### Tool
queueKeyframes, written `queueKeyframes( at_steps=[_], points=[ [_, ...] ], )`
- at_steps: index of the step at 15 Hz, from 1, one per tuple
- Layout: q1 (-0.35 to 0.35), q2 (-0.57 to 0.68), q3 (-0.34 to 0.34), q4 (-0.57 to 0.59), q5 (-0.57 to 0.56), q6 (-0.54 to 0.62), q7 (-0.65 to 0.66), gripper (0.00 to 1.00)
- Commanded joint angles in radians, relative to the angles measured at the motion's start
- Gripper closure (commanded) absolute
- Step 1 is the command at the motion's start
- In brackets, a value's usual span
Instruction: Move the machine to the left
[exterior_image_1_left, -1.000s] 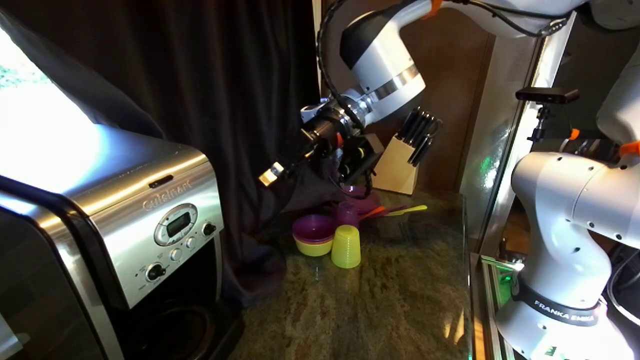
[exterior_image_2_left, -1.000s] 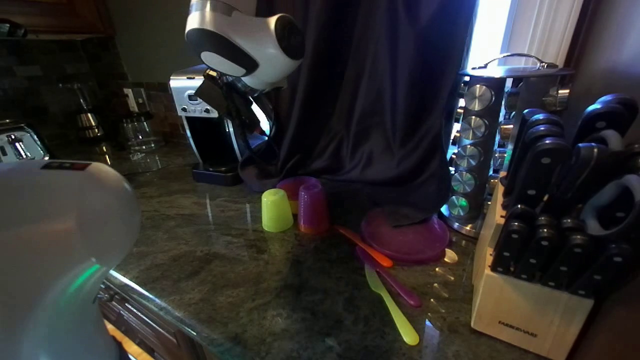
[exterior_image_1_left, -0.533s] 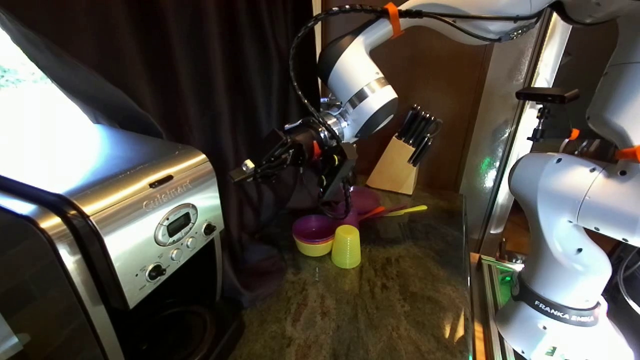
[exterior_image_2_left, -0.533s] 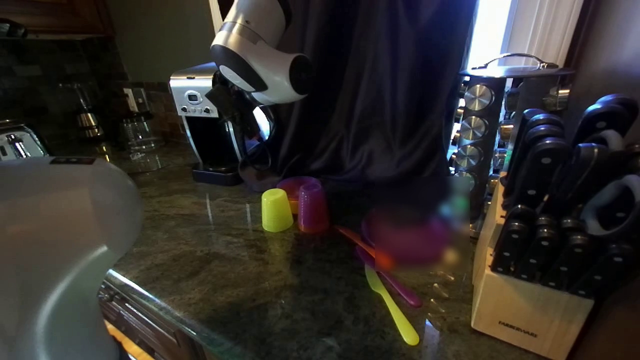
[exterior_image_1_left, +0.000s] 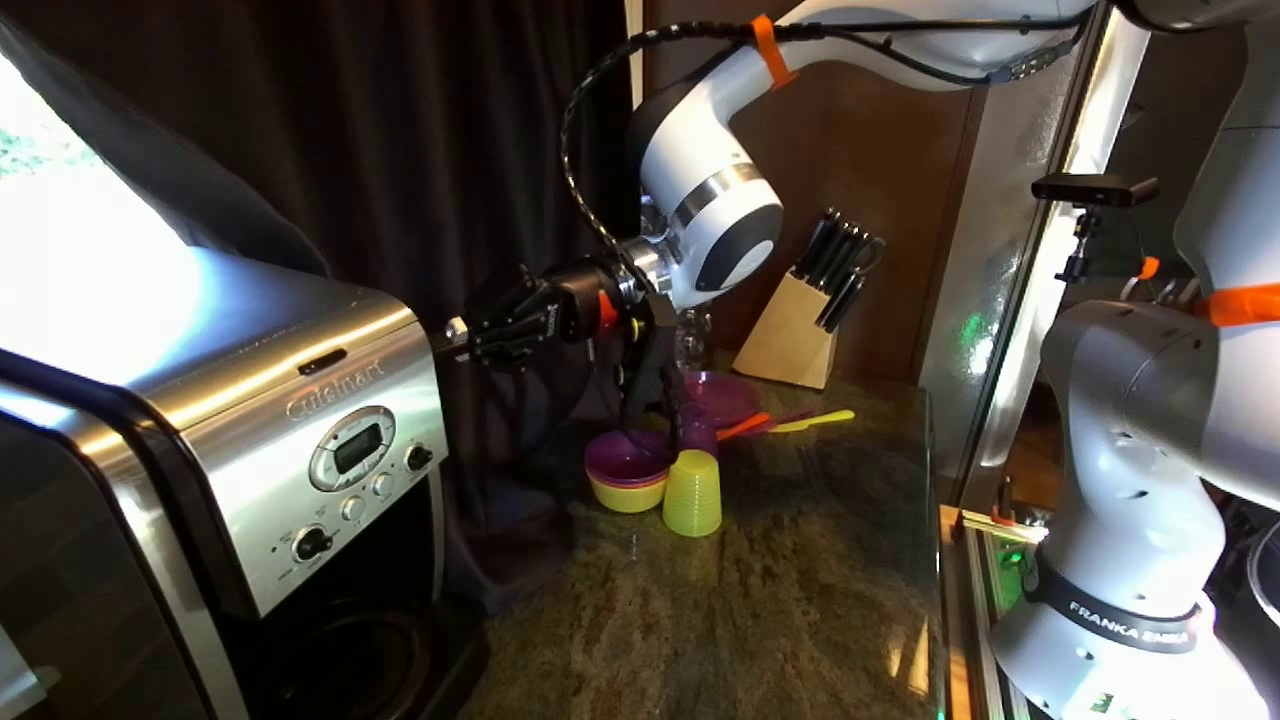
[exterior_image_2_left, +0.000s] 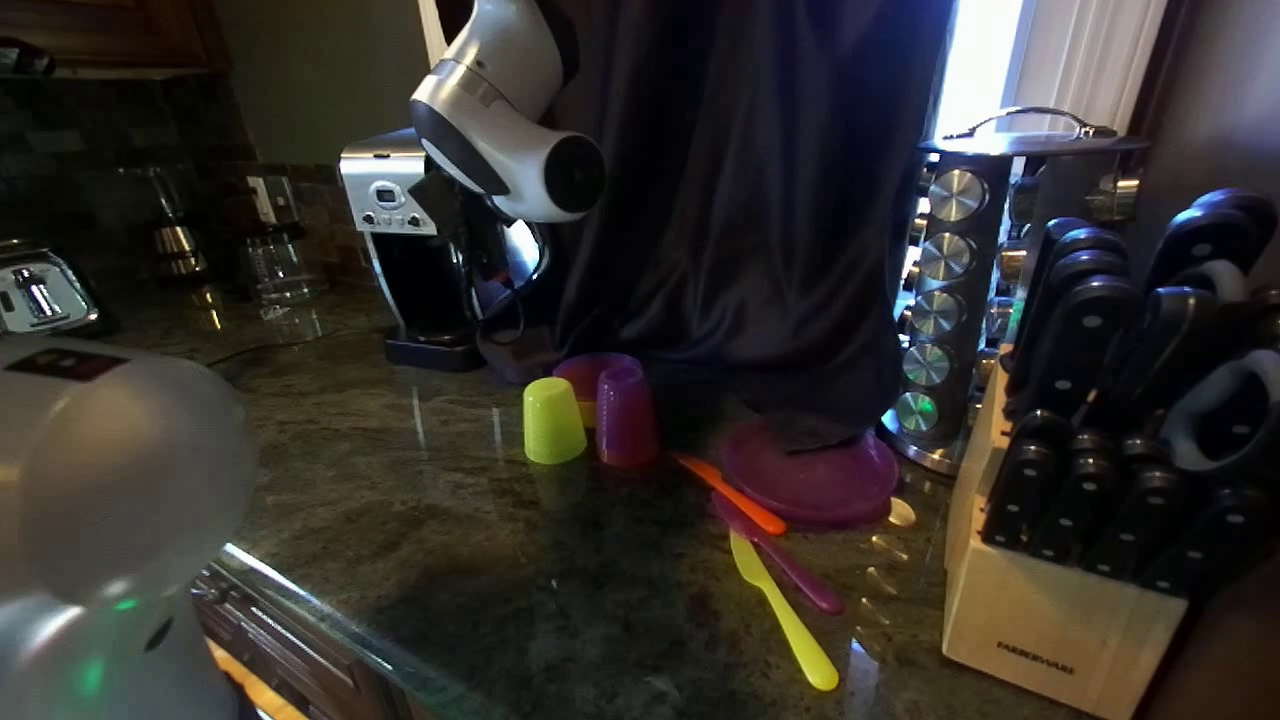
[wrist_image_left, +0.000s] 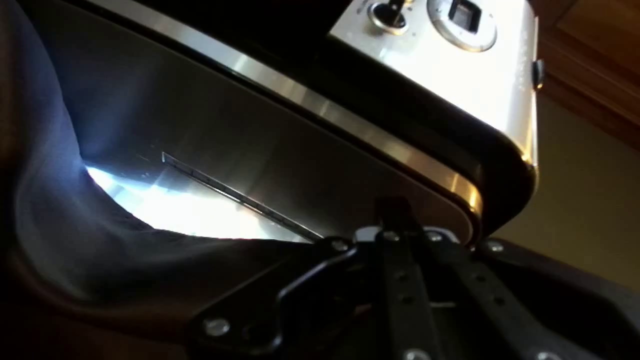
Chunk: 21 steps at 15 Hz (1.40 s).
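The machine (exterior_image_1_left: 260, 460) is a boxy coffee maker with a brushed silver front and dark sides, upright on the counter at the left of an exterior view. It also shows further back in an exterior view (exterior_image_2_left: 370, 165), partly covered by the arm. In the wrist view its dark side panel (wrist_image_left: 260, 145) fills the upper middle. My gripper (exterior_image_1_left: 455, 342) is beside the machine's upper side, level with its front panel's top. Its fingertips (wrist_image_left: 392, 207) look shut together with nothing between them, in front of the side panel. I cannot tell whether they touch it.
A dark curtain (exterior_image_1_left: 480, 180) hangs right behind the gripper. A green cup (exterior_image_1_left: 692, 495), stacked bowls (exterior_image_1_left: 625, 460) and a purple cup (exterior_image_2_left: 626, 415) stand on the counter below. A knife block (exterior_image_1_left: 790, 330) and a spice rack (exterior_image_2_left: 930, 270) stand further off.
My gripper has moved toward the machine and turned, coming to its upper side. The fingers still look shut together. The machine has not visibly moved.
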Motion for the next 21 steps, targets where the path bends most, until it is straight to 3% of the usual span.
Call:
queueKeyframes(
  at_steps=[1,4,9,21],
  points=[
    [-0.175,0.079,0.205,0.041,0.159,0.051,-0.020,1.00],
    [-0.245,0.127,0.294,0.071,0.250,0.094,-0.033,1.00],
    [-0.282,0.202,0.360,0.130,0.385,0.084,-0.039,1.00],
    [-0.251,0.384,0.386,0.307,0.680,0.123,-0.139,1.00]
  ],
)
